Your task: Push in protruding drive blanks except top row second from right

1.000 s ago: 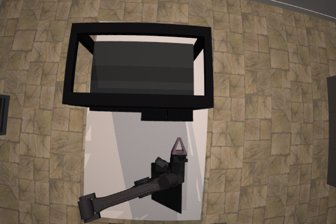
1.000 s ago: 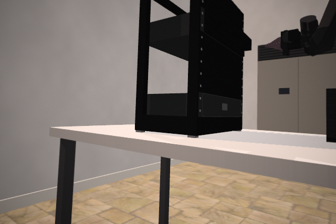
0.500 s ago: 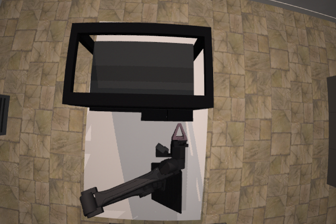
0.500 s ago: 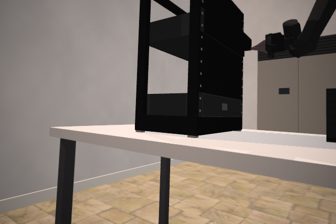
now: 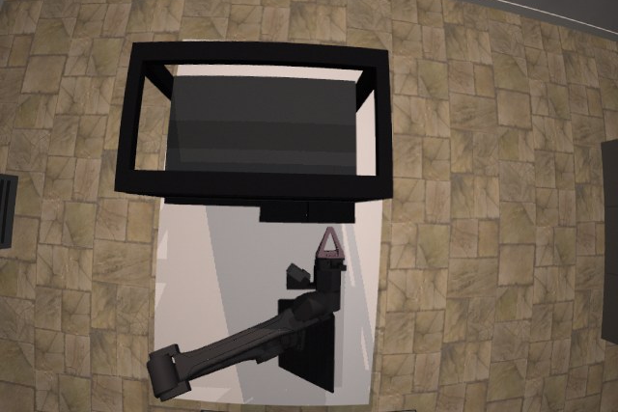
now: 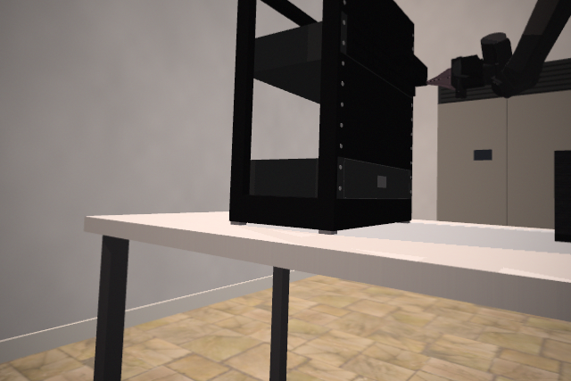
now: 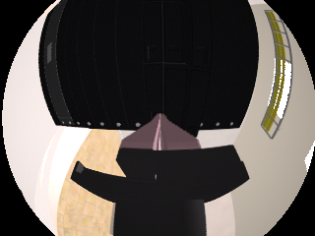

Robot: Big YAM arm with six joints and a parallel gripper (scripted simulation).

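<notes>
While shut, end effector near protruding blanks

Black rack — white table — tan stone-patterned floor.

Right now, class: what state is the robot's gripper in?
Gripper: closed, holding nothing, tip pointed at the protruding drive blanks.

Equipment room: rack, tiled floor
</notes>
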